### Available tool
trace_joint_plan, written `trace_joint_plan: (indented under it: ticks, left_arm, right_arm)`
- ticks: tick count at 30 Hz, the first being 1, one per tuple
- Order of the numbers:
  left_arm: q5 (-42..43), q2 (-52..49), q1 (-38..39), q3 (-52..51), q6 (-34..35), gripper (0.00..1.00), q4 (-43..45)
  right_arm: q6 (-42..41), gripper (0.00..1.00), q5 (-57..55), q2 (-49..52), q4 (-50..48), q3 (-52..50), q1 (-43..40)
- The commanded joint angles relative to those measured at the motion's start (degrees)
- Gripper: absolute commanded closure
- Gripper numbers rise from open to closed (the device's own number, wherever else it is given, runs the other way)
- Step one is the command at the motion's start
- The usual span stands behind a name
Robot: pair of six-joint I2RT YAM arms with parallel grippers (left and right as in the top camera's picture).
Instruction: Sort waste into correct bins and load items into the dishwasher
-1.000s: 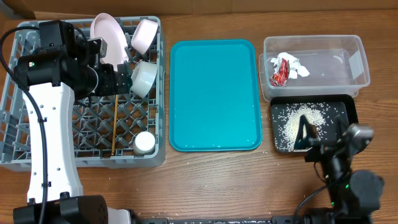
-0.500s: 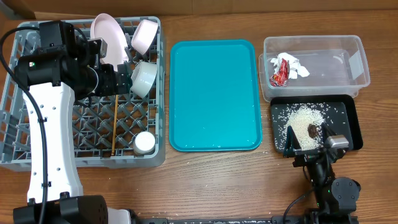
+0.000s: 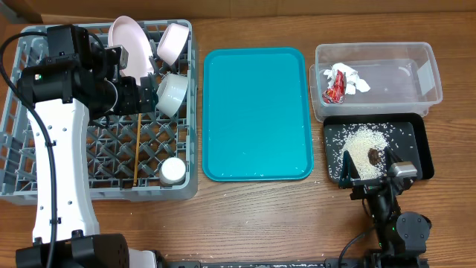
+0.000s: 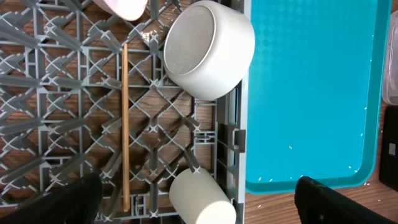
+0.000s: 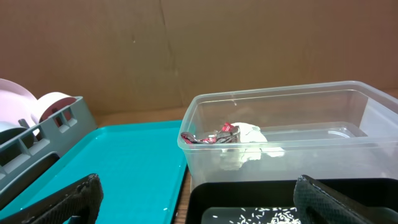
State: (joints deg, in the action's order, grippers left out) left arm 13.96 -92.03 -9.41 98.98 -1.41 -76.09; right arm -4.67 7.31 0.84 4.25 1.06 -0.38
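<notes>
In the grey dish rack [image 3: 30, 171] stand the pink-white plate [image 3: 126, 45], pink bowl [image 3: 172, 41], blue-grey bowl [image 3: 172, 93], white cup [image 3: 173, 171] and chopsticks [image 3: 137, 149]. My left gripper [image 3: 145, 95] hovers over the rack beside the blue-grey bowl, open and empty; its wrist view shows that bowl [image 4: 208, 50], the cup [image 4: 202, 196] and a chopstick [image 4: 124, 124] between its fingers [image 4: 199, 202]. The wrapper [image 3: 342, 80] lies in the clear tub [image 3: 416, 82]. Rice [image 3: 364, 138] and the brown lump [image 3: 373, 155] lie in the black tray [image 3: 420, 141]. My right gripper [image 3: 367, 165] is open and empty at the tray's front edge.
The teal serving tray [image 3: 256, 112] lies between the rack and the bins, with a few rice grains on it. The right wrist view [image 5: 199, 205] shows the tub [image 5: 280, 143], the wrapper [image 5: 230, 134], the black tray [image 5: 249, 199] and the teal tray [image 5: 112, 162].
My right arm has lowered at the tray's front edge, fingers now facing forward and open; the brown lump now shows. The left arm has not moved.
</notes>
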Motion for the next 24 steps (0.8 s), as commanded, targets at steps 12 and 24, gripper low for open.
trace_joint_plan:
  ticks: [12,24]
  left_arm:
    - [-5.0,2.8,0.2,0.5,-0.1,0.00,3.9]
    - [-1.4,33.4,4.6,-34.5,-1.0,0.00,41.5]
  right_arm:
    - [0.2,0.00,0.5,-0.7,-0.3,-0.6,-0.2]
    - [0.2,0.00,0.5,-0.7,-0.3,-0.6,-0.2]
